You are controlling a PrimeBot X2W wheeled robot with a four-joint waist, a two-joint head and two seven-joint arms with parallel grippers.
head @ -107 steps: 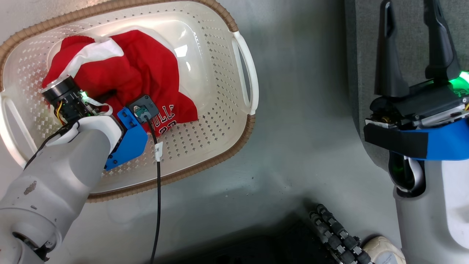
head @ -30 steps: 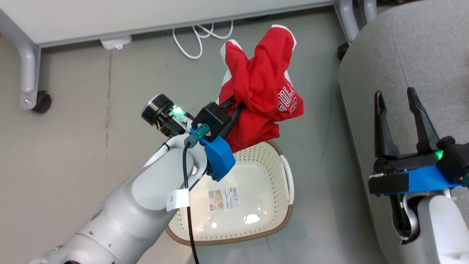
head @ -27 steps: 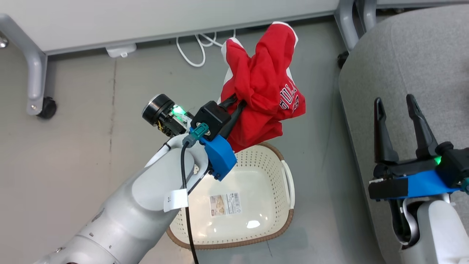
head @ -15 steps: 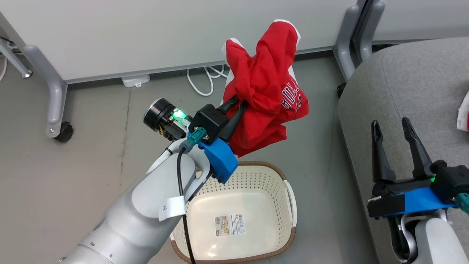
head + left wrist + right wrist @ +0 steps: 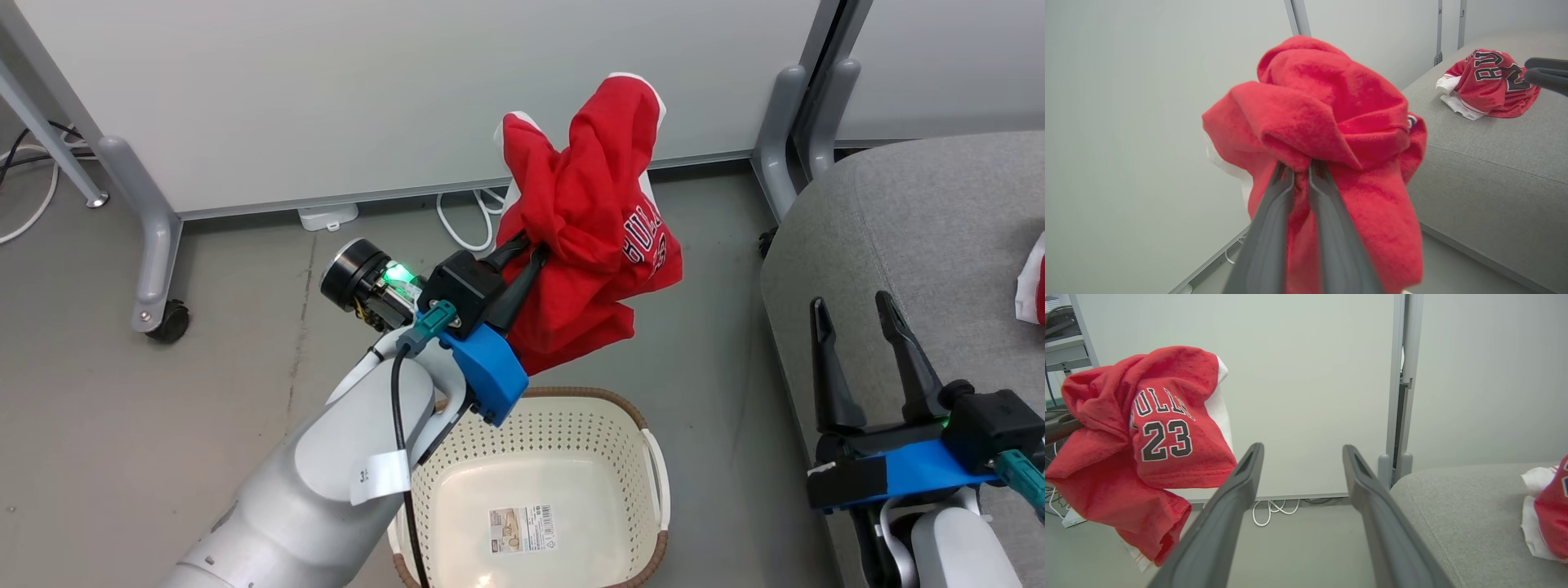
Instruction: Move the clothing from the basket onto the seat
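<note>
Two garments, one left to deliver. Nearest, the basket [image 5: 571,433] stands empty on the floor. Above it the left gripper [image 5: 522,245] pinches a red "23" garment [image 5: 588,204] between closed fingers, in mid-air beside the seat [image 5: 898,229]. The right gripper [image 5: 849,300] hangs spread, empty. Farther off, the other garment [image 5: 1488,81] lies on the seat; carrying and releasing remain.

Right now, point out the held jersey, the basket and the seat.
jersey [image 5: 584,237], head view, bunched red fabric beside the lettering.
basket [image 5: 563,429], head view, perforated far wall.
seat [image 5: 914,220], head view, bare grey top.
</note>
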